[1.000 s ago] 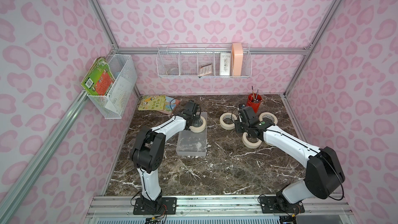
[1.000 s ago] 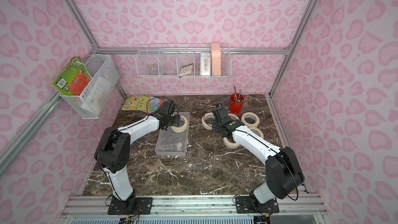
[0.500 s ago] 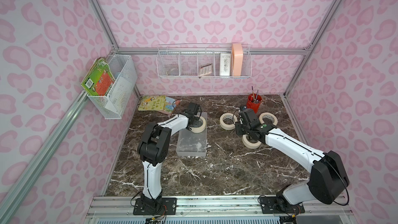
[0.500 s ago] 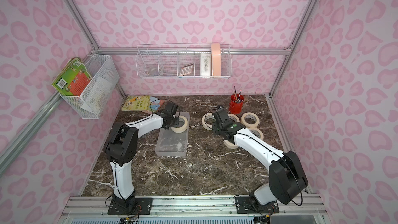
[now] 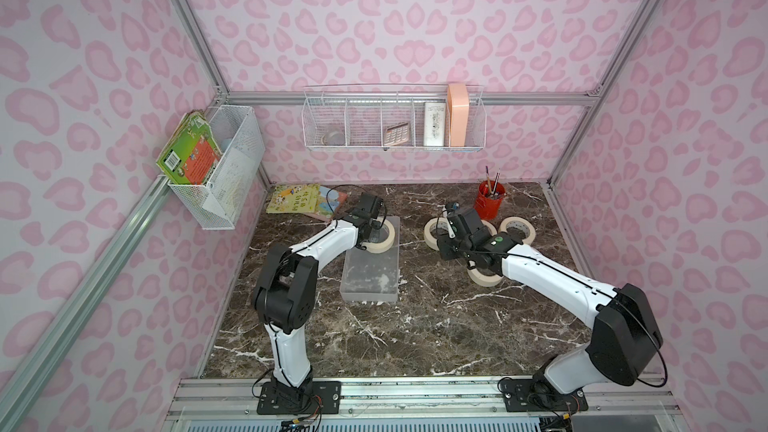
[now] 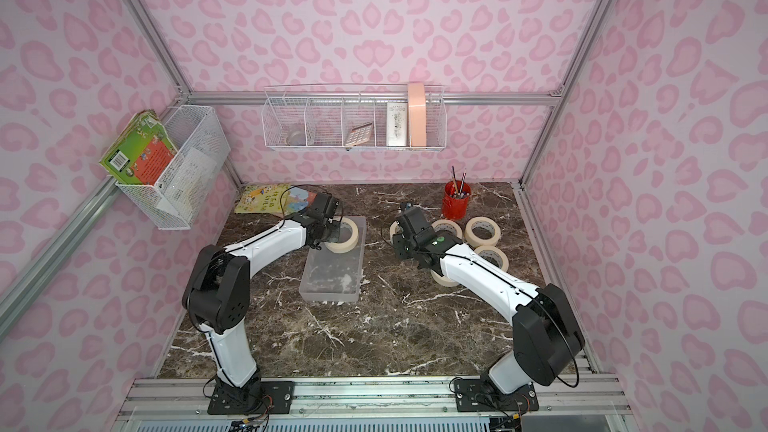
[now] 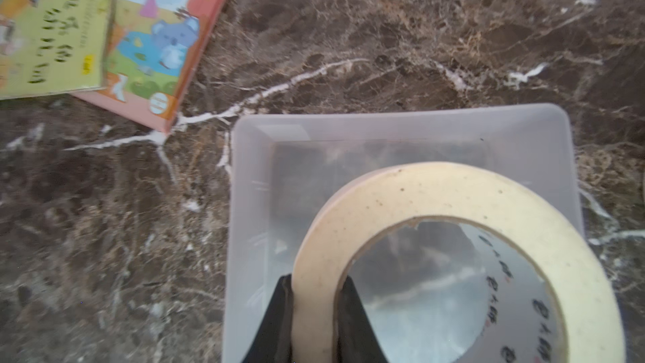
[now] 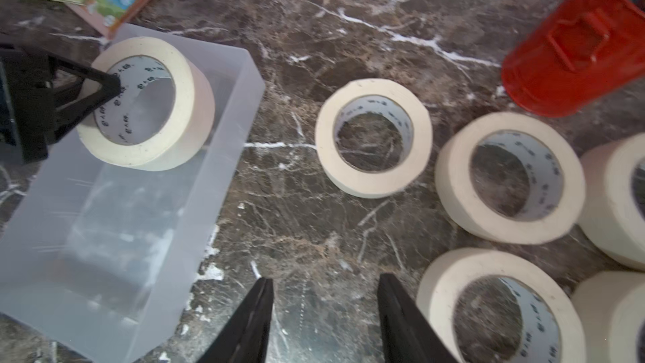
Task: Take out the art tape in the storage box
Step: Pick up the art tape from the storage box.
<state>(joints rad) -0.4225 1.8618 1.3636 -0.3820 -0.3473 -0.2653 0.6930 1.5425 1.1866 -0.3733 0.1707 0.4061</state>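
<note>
Art tape (image 7: 453, 183): one cream roll, its printed white core showing, sits inside the storage box (image 7: 384, 116) at the end nearest the picture books (image 7: 52, 29); whether it rests on the box floor cannot be told.
Left end effector (image 7: 314, 295): clenched on that roll's wall, one finger inside the core and the other against the outer face.
Box: translucent and frosted, it lies on the dark marble tabletop (image 5: 415, 326) between the two arms in both top views.
Loose rolls (image 6: 482, 244): five more lie flat on the tabletop outside the box, clustered beside the red brush cup (image 5: 489, 205).
Right end effector (image 8: 324, 281): released, jaws apart and gripping nothing, it hangs over bare tabletop between the box and the loose rolls.
</note>
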